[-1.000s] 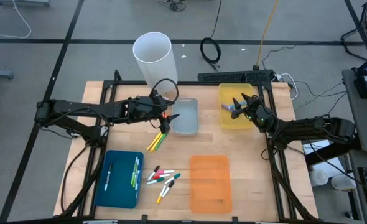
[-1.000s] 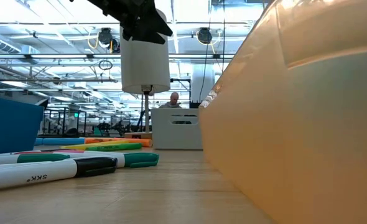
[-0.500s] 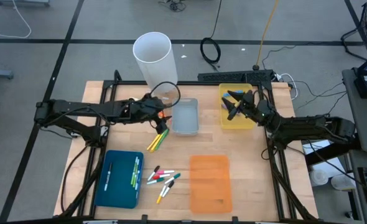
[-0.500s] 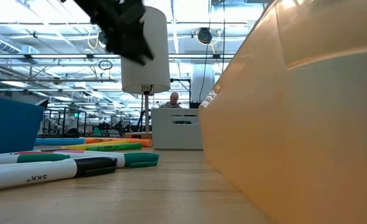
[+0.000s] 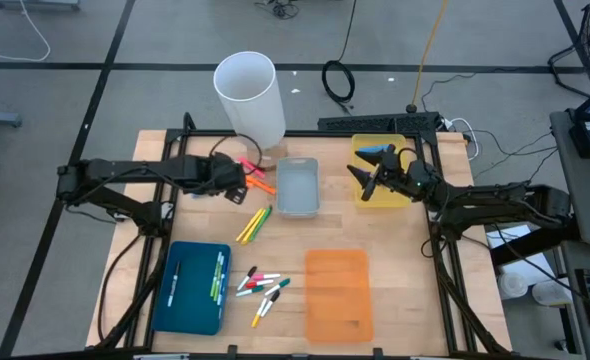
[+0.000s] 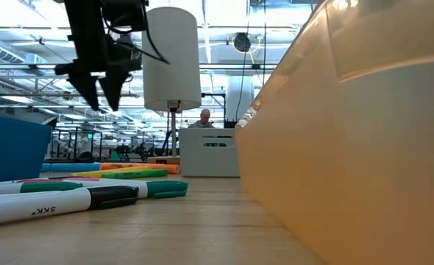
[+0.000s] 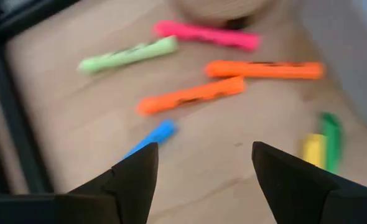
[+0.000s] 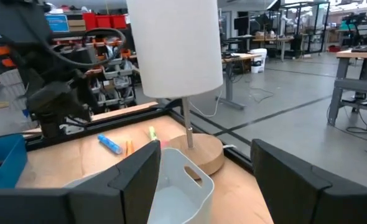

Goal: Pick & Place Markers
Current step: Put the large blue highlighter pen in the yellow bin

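My left hand hangs wide and empty over loose markers near the table's far-left corner. Right hand, wide and empty, waits over the yellow tray. Risk: packed pens; closing could pinch two or flick one off the edge.

Only one legible marking: "SKK" with a small mark after it, printed in black on the white barrel of the nearest marker, lying on the worktop, low view. Other views: nothing readable.
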